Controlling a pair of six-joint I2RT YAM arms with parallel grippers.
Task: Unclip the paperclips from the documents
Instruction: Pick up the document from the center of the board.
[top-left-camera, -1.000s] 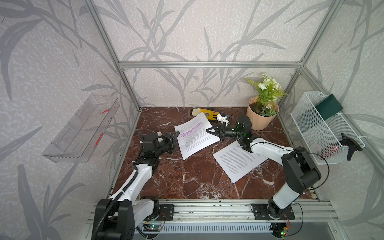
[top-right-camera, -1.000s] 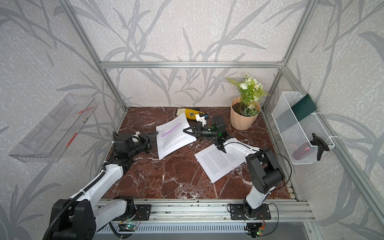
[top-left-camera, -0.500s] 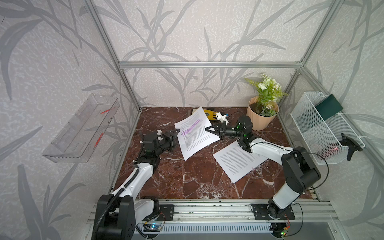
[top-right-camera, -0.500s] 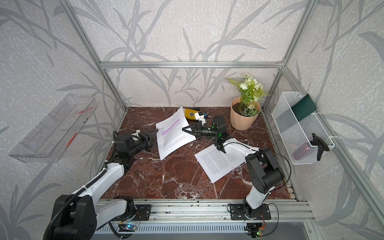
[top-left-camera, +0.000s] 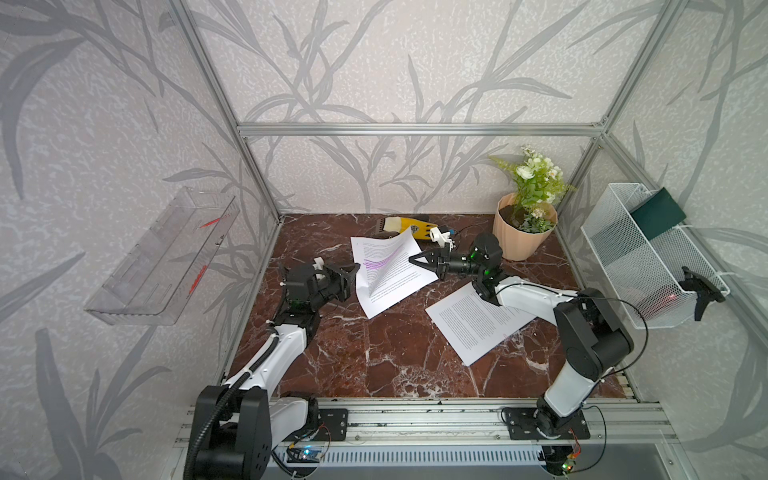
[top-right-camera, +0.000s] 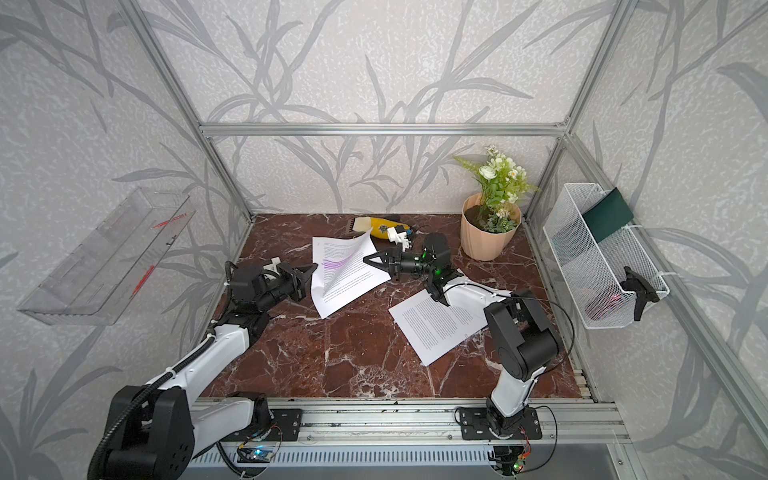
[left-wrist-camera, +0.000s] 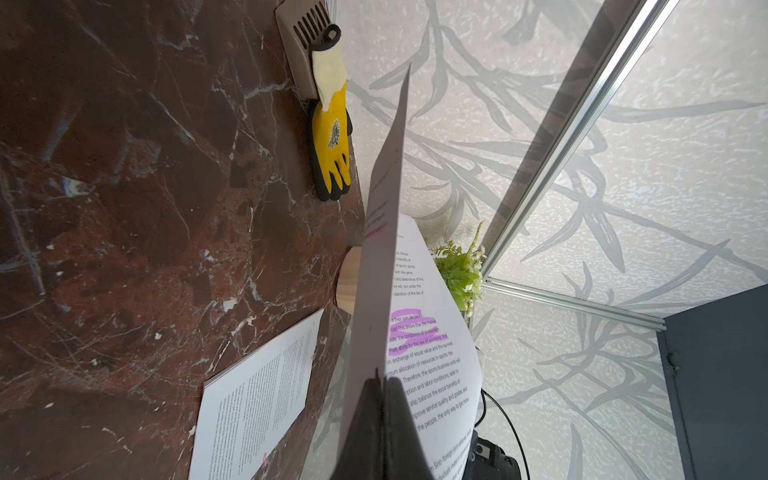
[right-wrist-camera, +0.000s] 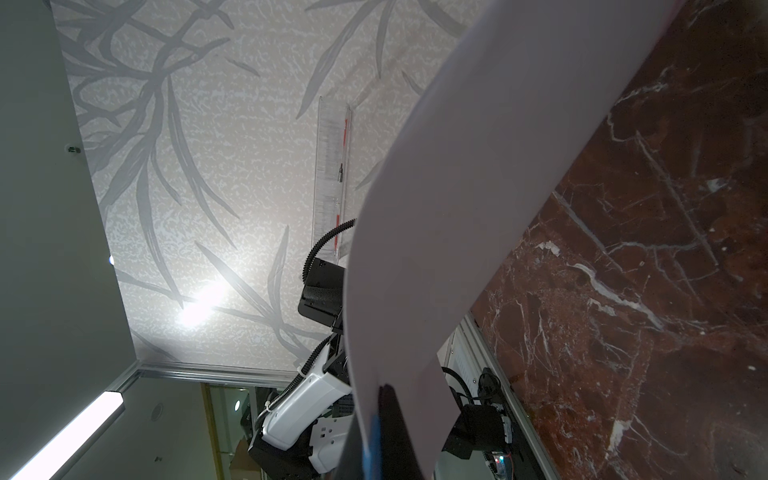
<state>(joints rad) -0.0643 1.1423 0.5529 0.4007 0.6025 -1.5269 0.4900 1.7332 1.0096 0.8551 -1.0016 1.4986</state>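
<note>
The purple-highlighted document (top-left-camera: 390, 270) (top-right-camera: 349, 270) is lifted off the table and bowed between my two grippers. My left gripper (top-left-camera: 353, 268) (top-right-camera: 313, 268) (left-wrist-camera: 382, 376) is shut on its left edge. My right gripper (top-left-camera: 411, 259) (top-right-camera: 365, 259) (right-wrist-camera: 382, 390) is shut on its right edge, where a bluish strip (right-wrist-camera: 376, 436) shows between the jaws. A pink-red paperclip (left-wrist-camera: 376, 230) sits on this document's edge. The unmarked document (top-left-camera: 473, 320) (top-right-camera: 436, 324) (left-wrist-camera: 257, 399) lies flat under the right arm, with a pink paperclip (left-wrist-camera: 264, 459) on its edge.
A yellow glove (top-left-camera: 415, 226) (left-wrist-camera: 332, 137) lies on a slotted tan piece (left-wrist-camera: 299, 45) by the back wall. A flower pot (top-left-camera: 523, 232) stands at the back right. A white mesh basket (top-left-camera: 648, 257) hangs on the right wall and a clear tray (top-left-camera: 166, 257) on the left wall.
The right gripper raised its edge of the highlighted document, so the paper bowed up. The left gripper moved in on the opposite edge and shut on it.
</note>
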